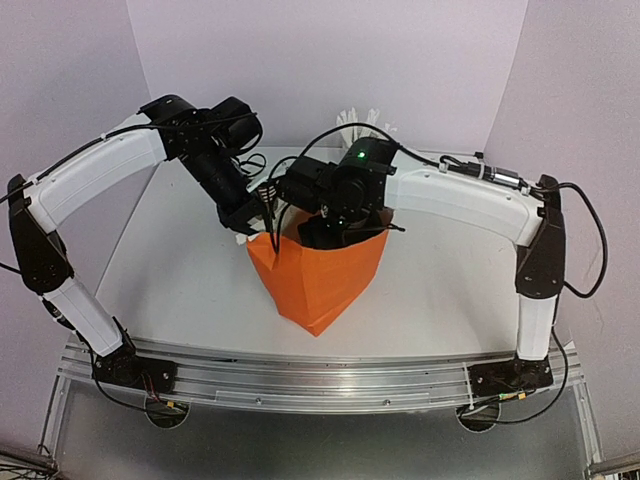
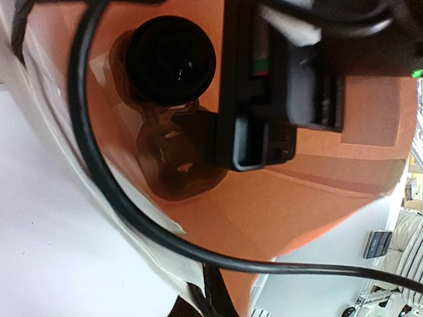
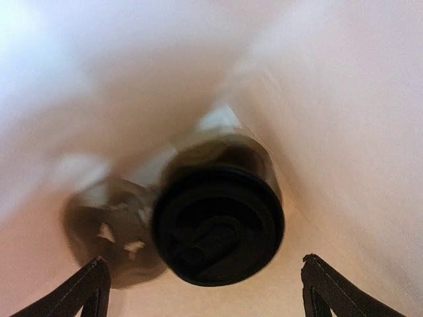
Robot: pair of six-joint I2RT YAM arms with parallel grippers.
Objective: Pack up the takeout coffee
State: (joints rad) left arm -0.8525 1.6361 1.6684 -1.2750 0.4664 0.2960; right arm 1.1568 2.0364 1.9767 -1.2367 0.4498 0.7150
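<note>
Both arms meet at the orange bag (image 1: 320,285) on the bench (image 1: 180,280). Coffee (image 3: 218,224) stands upright on the bag's floor, lid up. It is straight below the right fingers (image 3: 89,287), the nearer pair, with its axis along their reach. Those fingers are spread wide, holding nothing, clear of it. Left fingers (image 1: 243,213) sit at the bag's left rim; I cannot tell whether they pinch it.
</note>
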